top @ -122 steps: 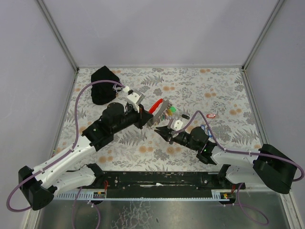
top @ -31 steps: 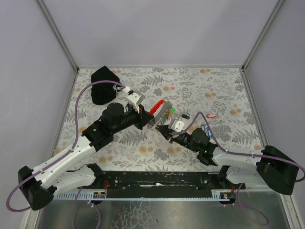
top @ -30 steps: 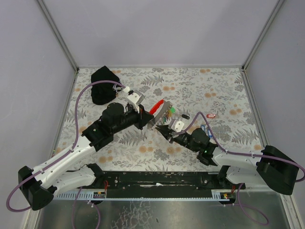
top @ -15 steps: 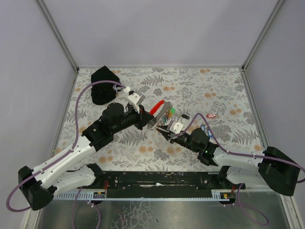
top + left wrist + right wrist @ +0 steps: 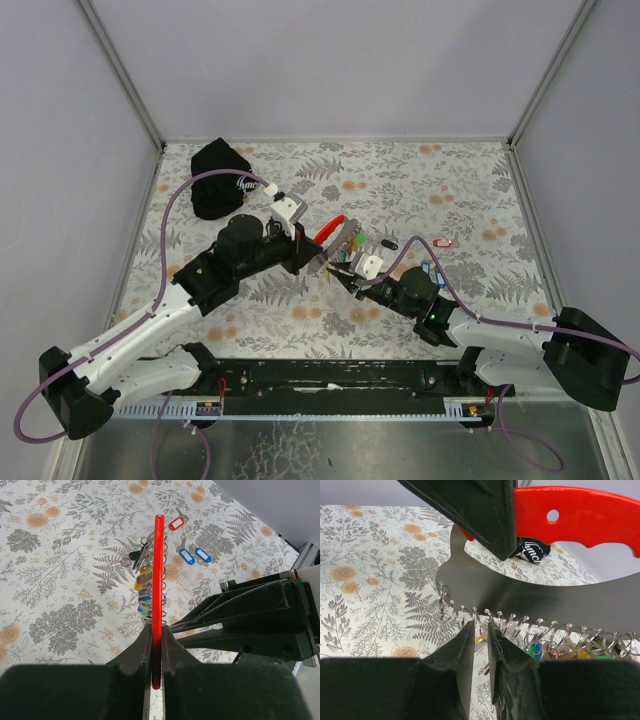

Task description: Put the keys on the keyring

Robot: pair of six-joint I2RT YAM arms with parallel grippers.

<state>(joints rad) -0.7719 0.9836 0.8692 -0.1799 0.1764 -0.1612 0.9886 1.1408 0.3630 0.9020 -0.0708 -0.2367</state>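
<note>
Left gripper (image 5: pixel 156 639) clamped tight on the keyring (image 5: pixel 520 592) by its red handle (image 5: pixel 158 560); right gripper (image 5: pixel 481 630), jaws narrowly apart, just under the keyring's wire loops (image 5: pixel 470 614), whether pinching one unclear; tagged keys (image 5: pixel 141 586) hang below the keyring; a sideways tug could bend a loop.

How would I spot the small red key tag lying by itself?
Look at the fern-patterned table cover, to the right of the red-handled key holder held up mid-table. Beyond a small black tag lies the red key tag, flat and alone. Its nearest neighbours are two blue tags; only this loose one is red.
</note>
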